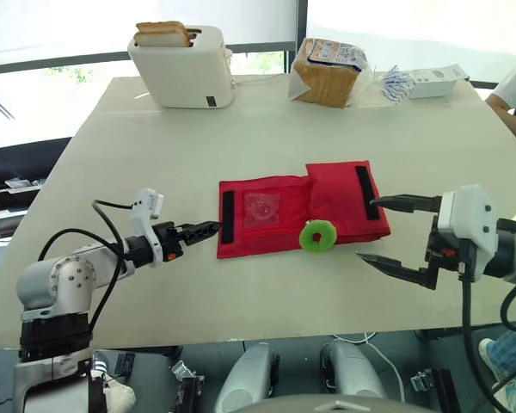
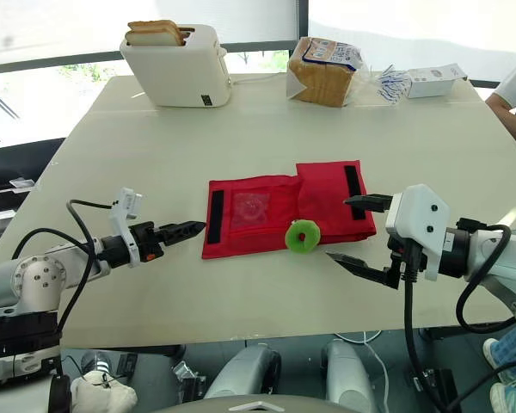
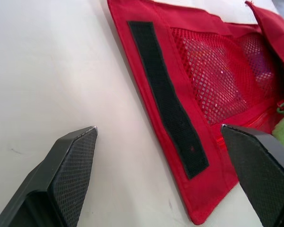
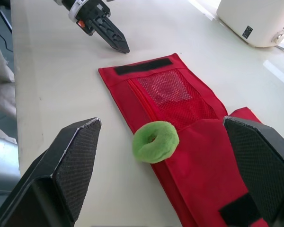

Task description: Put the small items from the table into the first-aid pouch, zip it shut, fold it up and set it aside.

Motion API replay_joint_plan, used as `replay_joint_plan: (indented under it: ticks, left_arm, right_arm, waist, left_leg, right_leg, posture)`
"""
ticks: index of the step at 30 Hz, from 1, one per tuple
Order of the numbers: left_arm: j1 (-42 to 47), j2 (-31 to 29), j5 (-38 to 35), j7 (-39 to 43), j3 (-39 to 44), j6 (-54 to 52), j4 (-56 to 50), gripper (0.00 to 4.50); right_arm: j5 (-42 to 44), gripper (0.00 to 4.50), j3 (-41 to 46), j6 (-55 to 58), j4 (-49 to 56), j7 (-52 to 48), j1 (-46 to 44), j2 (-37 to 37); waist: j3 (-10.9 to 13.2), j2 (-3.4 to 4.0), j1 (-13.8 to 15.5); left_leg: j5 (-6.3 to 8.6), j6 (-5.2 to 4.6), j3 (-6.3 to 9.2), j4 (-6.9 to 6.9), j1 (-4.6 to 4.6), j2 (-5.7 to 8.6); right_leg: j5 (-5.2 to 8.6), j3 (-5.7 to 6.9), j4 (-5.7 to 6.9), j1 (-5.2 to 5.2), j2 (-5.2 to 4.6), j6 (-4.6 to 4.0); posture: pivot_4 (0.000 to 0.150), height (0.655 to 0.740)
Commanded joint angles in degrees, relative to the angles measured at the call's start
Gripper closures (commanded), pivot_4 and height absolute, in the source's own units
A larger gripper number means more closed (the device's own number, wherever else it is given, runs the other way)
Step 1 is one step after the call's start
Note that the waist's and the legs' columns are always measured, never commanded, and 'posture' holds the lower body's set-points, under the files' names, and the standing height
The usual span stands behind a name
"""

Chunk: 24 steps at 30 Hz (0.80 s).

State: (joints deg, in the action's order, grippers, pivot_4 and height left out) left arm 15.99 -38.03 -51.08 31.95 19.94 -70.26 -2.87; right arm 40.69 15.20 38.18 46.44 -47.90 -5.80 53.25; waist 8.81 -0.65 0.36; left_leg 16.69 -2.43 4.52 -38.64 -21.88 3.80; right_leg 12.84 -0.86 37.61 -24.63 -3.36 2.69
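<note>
My left claw (image 1: 208, 228) sits low over the table (image 1: 138, 155), toward the front edge, pointing at the left end of the red pouch (image 1: 284, 234) with its tip just short of the fabric. On its wrist camera the fingers (image 3: 71, 165) stand well apart, with bare table and the pouch's near corner between them, and they grip nothing.

The pouch lies opened out in the middle of the table, closer to the front edge than the back. A black fastening strip (image 1: 228, 216) runs down its left end, and next to that is a mesh pocket (image 1: 262, 209) with something pale inside that I can't make out. The right part is folded over. A green ring (image 1: 316, 237) rests on the pouch's front edge, half on the fabric and half on the table.

My right claw (image 1: 368, 229) hovers at the pouch's right end, spread wide and empty.

Along the back edge stand a white toaster (image 1: 185, 73) with bread in it, a bagged loaf (image 1: 327, 73) and a small box (image 1: 434, 82).
</note>
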Motion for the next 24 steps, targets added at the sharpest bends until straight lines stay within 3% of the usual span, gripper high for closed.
replay_joint_plan:
  ticks: [1, 7, 17, 20, 24]
  left_arm:
    - [0.4, 2.7, -3.8, -2.2, -0.5, -7.4, -1.6, 0.0]
    - [2.2, 13.0, -8.7, -11.9, 7.2, -14.1, -2.2, 0.0]
    - [3.3, 21.0, -15.3, -18.8, 13.3, -15.0, -3.4, 0.0]
    - [3.0, 21.2, -16.9, -19.7, 13.7, -14.8, -3.2, 0.92]
    - [2.4, 19.2, -17.4, -18.3, 12.7, -14.6, -3.1, 2.62]
  right_arm:
    - [0.3, 0.1, 2.6, -1.3, 0.7, -0.4, 0.4, 1.0]
    - [0.3, 0.1, 3.0, -1.1, 1.1, 0.9, 1.0, 1.0]
    - [-0.4, 0.1, -1.4, -1.0, 0.6, 4.3, -0.7, -0.9]
    - [-0.6, 0.03, -3.1, -1.1, -0.2, 4.9, -2.0, -1.6]
    - [-0.6, 0.03, -5.2, -1.2, -2.9, 5.8, -5.7, -3.3]
  waist:
    - [0.0, -0.01, 0.5]
    - [0.0, 0.01, 0.9]
    - [0.0, -0.03, 1.0]
    - [0.0, -0.05, 0.8]
    - [0.0, -0.07, 0.5]
  left_leg:
    - [0.0, 0.0, -0.02, -0.03, -0.01, 0.03]
    - [0.0, 0.0, 0.0, -0.14, -0.02, 0.07]
    - [-0.01, 0.01, 0.0, -0.19, -0.03, 0.08]
    - [-0.01, 0.01, 0.0, -0.19, -0.04, 0.08]
    - [-0.01, 0.02, 0.0, -0.19, -0.04, 0.07]
  right_leg:
    - [0.0, 0.0, 0.01, 0.0, -0.05, 0.0]
    - [-0.01, 0.07, 0.04, 0.06, -0.14, 0.02]
    - [-0.01, 0.08, 0.06, 0.07, -0.13, 0.01]
    - [-0.01, 0.08, 0.06, 0.06, -0.13, 0.01]
    - [-0.01, 0.08, 0.07, 0.05, -0.1, 0.01]
  posture:
    - [0.15, 0.74]
    - [0.15, 0.74]
    - [0.15, 0.74]
    - [0.15, 0.74]
    - [0.15, 0.74]
